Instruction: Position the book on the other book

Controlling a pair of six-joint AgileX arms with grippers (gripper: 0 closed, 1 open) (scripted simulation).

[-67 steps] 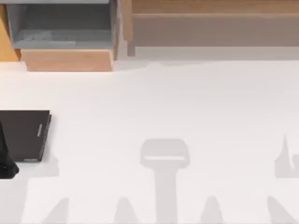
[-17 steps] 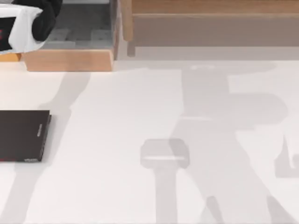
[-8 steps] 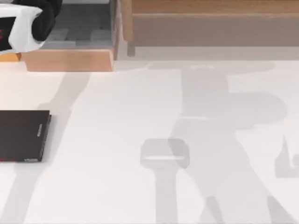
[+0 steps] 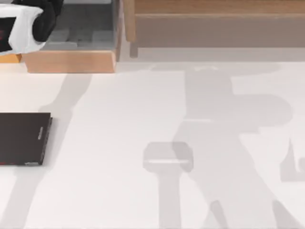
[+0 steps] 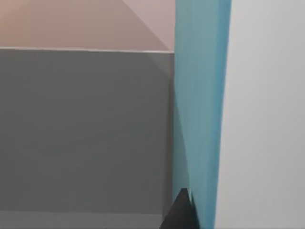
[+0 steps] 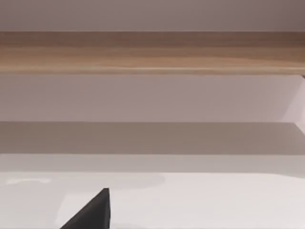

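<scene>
Left gripper (image 4: 28, 24): upper left corner of the top view, over the grey shelf box (image 4: 81, 28); closed on the teal book (image 5: 200, 114), finger (image 5: 181, 214) against its cover. Black book (image 4: 24, 138): flat on the white table (image 4: 167, 105), left edge. Right gripper's jaw state: cannot tell.

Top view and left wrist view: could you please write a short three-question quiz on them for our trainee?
1. True or false: the black book lies at the table's left edge.
2. The teal book is: A) on the black book; B) in the left gripper, by the grey shelf; C) at the table's right.
3. Is the stacking done?
Key: 1 true; 2 B; 3 no.
</scene>
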